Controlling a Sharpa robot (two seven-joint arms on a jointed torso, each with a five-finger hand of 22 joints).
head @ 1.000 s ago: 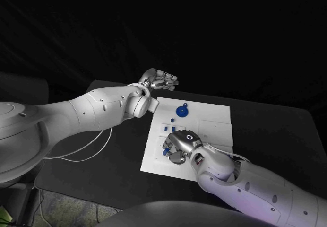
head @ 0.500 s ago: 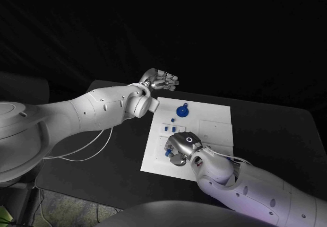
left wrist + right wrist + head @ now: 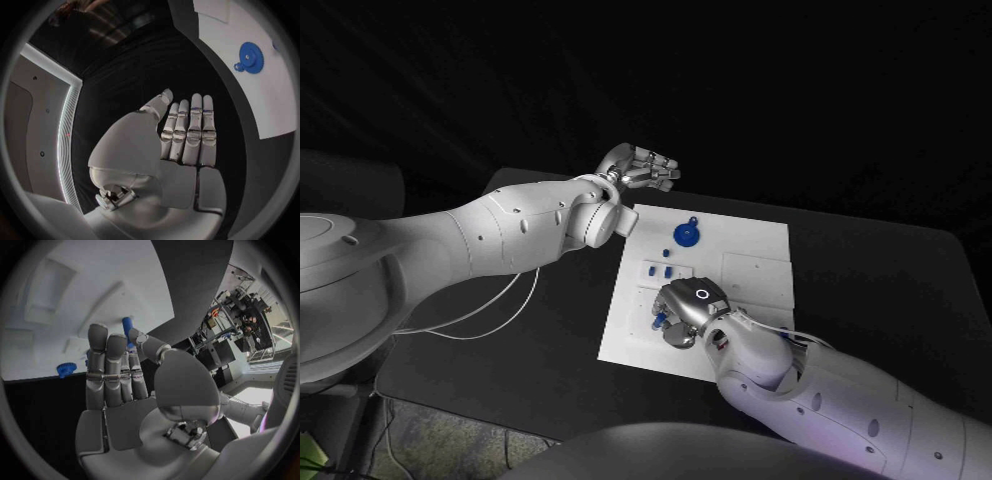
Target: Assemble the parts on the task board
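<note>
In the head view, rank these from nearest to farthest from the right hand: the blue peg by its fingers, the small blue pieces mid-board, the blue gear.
1. Blue peg: at the right hand's fingers, near the board's left edge.
2. Small blue pieces: mid-board, just beyond the hand.
3. Blue gear: at the task board's far end.

This looks like a robotics lab or test workshop. Beyond the right hand (image 3: 134, 390), past its thumb side, the right wrist view takes in metal racks crowded with equipment and cabling (image 3: 234, 305) under bright room light. The working area is a black tabletop (image 3: 877, 270) backed by darkness, with a white task board (image 3: 754, 250) laid on it as a fixture. Loose white cables (image 3: 488, 315) hang off the tabletop's edge below the left arm.
</note>
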